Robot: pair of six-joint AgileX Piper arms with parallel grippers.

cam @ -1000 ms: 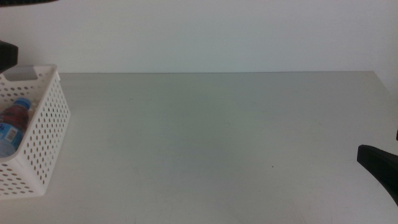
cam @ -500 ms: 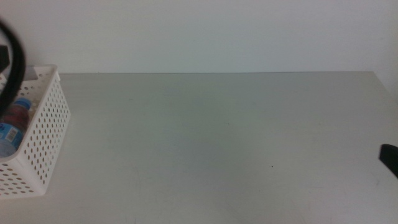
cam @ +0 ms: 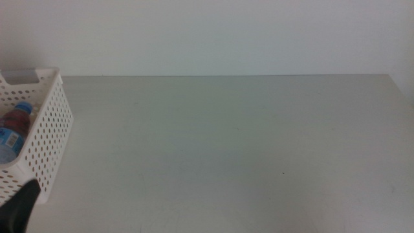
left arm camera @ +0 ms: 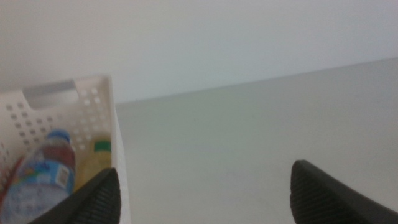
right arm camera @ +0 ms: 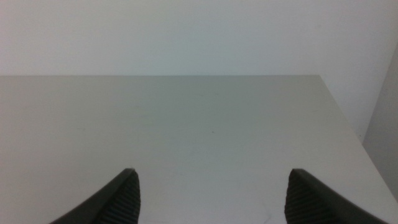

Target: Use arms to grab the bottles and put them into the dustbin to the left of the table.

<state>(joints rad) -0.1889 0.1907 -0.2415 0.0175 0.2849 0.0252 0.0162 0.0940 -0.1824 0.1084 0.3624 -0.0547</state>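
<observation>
Left wrist view: left pincer [left arm camera: 202, 186] wide open, nothing held, nothing touched; its two dark jaws stand far apart at the frame's lower edge, one in front of the dustbin's near wall, the other over bare tabletop [left arm camera: 249, 143]. In the middle view only a dark tip of it shows, lower-left corner [cam: 19, 208], just by the dustbin's front corner.

Dustbin [left arm camera: 93, 112]: white perforated basket w/ a handle slot in its end wall, at the left edge of both views [cam: 52, 129]. Inside, wrist view: clear bottle [left arm camera: 40, 183] w/ blue cap & blue label lying at a tilt, and beside it the yellow-liquid bottle [left arm camera: 93, 168] w/ green band, partly hidden by the jaw. Middle view shows the blue-capped bottle [cam: 11, 133] plus sth dark red [cam: 18, 118] just under its cap, too blurred to name. Count: 2 bottles clear to see, 1 reddish item uncertain, 1 dustbin.

Right wrist view: right pincer [right arm camera: 211, 196] also wide open, empty, over plain tabletop [right arm camera: 186, 118] near its far-right corner; not seen in the middle view.
</observation>
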